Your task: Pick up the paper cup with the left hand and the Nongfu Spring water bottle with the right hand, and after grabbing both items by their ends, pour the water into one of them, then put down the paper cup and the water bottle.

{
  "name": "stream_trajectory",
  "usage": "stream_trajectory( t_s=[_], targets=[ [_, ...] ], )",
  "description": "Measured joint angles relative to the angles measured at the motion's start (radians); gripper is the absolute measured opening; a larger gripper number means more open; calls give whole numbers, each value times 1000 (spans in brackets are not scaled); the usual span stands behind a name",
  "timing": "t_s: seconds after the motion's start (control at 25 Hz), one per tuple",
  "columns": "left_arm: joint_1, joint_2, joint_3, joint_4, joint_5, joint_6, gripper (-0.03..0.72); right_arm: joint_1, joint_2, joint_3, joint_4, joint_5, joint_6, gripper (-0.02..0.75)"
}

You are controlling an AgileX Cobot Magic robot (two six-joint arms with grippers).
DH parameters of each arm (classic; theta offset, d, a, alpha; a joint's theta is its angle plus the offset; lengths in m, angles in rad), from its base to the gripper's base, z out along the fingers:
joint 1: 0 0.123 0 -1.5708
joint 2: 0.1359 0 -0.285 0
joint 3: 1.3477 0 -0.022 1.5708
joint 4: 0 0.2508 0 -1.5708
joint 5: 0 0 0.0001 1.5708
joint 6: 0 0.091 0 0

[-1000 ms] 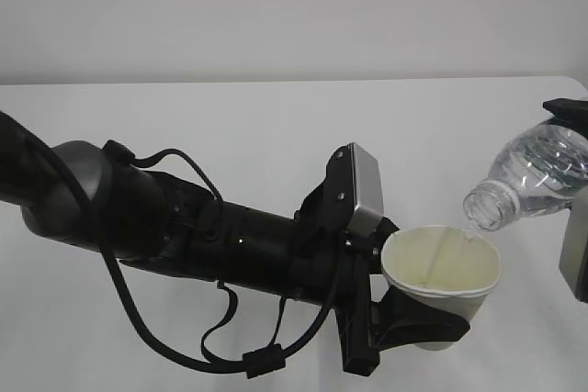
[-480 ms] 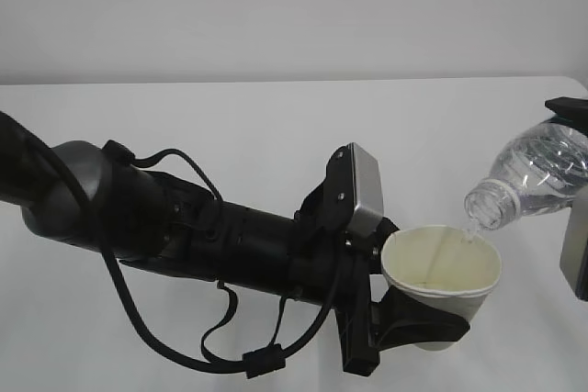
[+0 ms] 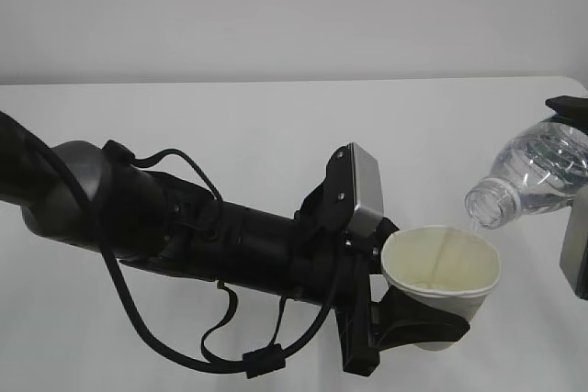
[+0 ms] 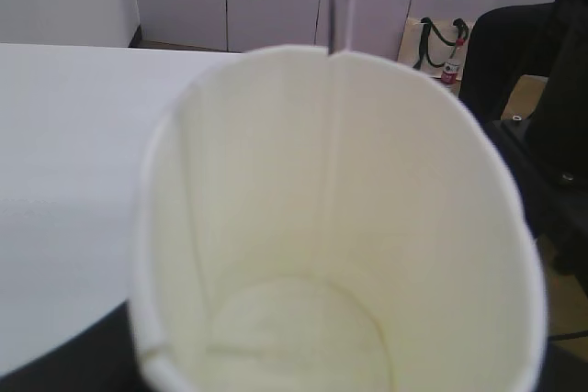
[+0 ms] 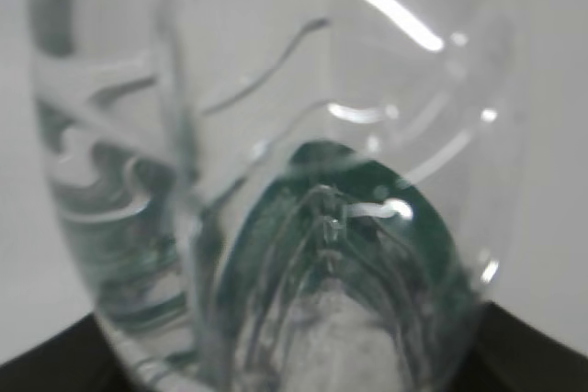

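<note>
Exterior view: pour under way, bottle [image 3: 537,176] tipped the same as a second ago.
Left hand [image 3: 409,314] grips cup [image 3: 441,268] low; right hand [image 3: 574,218] holds bottle's base, water [image 3: 470,227] trickling in. Left wrist view: cup bottom barely wet. Right wrist view: bottle clamped, close-up.

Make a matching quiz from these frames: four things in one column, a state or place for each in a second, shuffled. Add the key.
Things
1. paper cup
2. water bottle
3. left gripper
4. table

States or places
A. tilted, open neck pointing down over the cup's rim
B. white, bare surface behind both arms
C. held upright, cream inside showing, a thin stream falling into it
D. black, clamped around the cup's lower part

Pairs: 1-C, 2-A, 3-D, 4-B
</note>
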Motion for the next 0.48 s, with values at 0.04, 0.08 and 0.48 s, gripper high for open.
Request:
stream_trajectory(
  t_s=[0.04, 0.08, 0.48],
  targets=[
    [0, 0, 0, 0, 0, 0, 433, 0, 0, 0, 0, -2, 0, 467],
    [0, 0, 0, 0, 0, 0, 433, 0, 0, 0, 0, -2, 0, 467],
    [0, 0, 0, 0, 0, 0, 433, 0, 0, 0, 2, -8, -4, 467]
  ],
)
